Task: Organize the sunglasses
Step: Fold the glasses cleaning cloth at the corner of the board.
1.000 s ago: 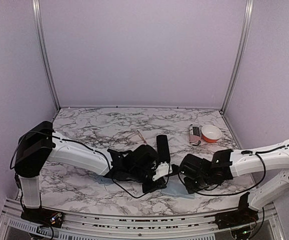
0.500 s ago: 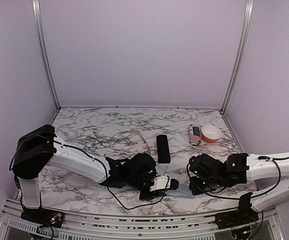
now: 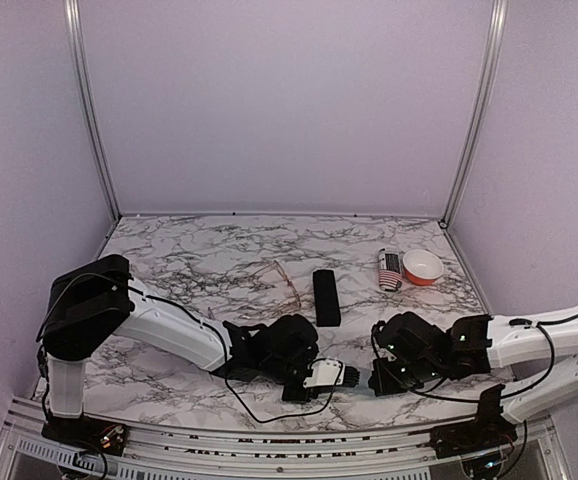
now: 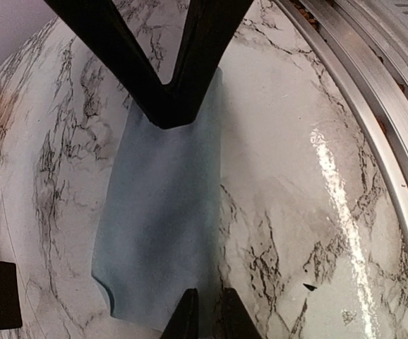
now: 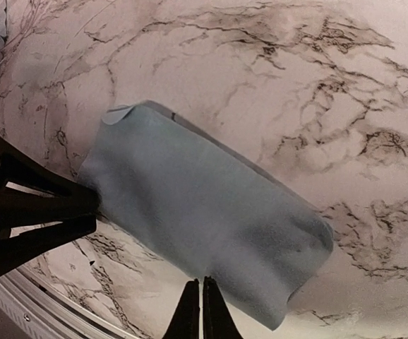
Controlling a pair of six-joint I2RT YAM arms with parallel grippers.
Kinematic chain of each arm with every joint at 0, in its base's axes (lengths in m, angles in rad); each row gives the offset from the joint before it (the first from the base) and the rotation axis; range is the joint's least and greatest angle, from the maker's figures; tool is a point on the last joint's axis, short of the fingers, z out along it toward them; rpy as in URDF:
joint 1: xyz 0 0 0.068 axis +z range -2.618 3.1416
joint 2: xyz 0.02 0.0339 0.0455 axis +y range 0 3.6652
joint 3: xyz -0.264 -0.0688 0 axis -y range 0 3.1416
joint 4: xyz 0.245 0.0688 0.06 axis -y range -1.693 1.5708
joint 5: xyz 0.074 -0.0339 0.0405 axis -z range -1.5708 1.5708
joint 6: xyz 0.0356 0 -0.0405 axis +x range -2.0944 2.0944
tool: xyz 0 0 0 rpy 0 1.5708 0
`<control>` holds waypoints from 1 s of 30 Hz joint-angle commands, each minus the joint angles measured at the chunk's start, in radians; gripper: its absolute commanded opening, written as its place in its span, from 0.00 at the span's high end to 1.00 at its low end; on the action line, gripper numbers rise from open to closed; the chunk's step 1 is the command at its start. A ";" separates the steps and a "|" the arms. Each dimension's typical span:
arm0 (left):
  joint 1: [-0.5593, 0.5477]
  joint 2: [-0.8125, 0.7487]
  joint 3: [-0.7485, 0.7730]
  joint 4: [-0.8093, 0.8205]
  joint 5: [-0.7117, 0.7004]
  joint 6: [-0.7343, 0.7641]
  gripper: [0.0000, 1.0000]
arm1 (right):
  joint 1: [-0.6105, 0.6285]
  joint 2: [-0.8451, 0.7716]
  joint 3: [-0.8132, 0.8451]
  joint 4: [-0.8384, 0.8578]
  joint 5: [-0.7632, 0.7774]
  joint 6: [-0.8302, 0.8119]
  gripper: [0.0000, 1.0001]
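Now the blue cloth [image 5: 204,226] lies flat at the near edge.
Since a second ago the left claw [image 4: 210,311] and right claw [image 5: 198,300] have been drawn nearward and are still closing at opposite ends of the cloth, flat on the counter [image 3: 199,260]. Both arms are stretched low, wrists facing each other. Farther back, the wire-framed sunglasses [image 3: 287,278] lie untouched just left of the black case [image 3: 325,297], so the sorting is judged barely begun.

White marble table [image 3: 189,250] with wire-framed sunglasses [image 3: 287,280], black case [image 3: 325,297], striped case [image 3: 391,270], orange bowl [image 3: 423,267], 1 pale-blue cloth [image 5: 204,226]
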 commanded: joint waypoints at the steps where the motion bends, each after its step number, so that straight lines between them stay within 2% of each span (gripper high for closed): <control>1: -0.003 0.022 0.008 0.001 -0.010 0.000 0.88 | -0.036 0.026 -0.025 0.035 -0.017 0.024 0.96; 15: -0.006 -0.026 -0.038 -0.009 0.028 -0.035 1.00 | -0.074 -0.055 -0.120 -0.033 -0.065 0.060 0.98; 21: -0.012 -0.051 -0.055 -0.027 0.032 -0.045 1.00 | -0.073 -0.125 -0.121 -0.083 -0.049 0.065 0.98; 26: -0.015 -0.057 -0.053 -0.052 0.035 -0.048 1.00 | -0.072 -0.105 -0.084 -0.055 -0.040 0.038 0.98; 30: -0.015 -0.076 -0.034 -0.056 0.059 -0.085 0.90 | -0.073 -0.071 0.009 -0.055 -0.027 -0.018 0.98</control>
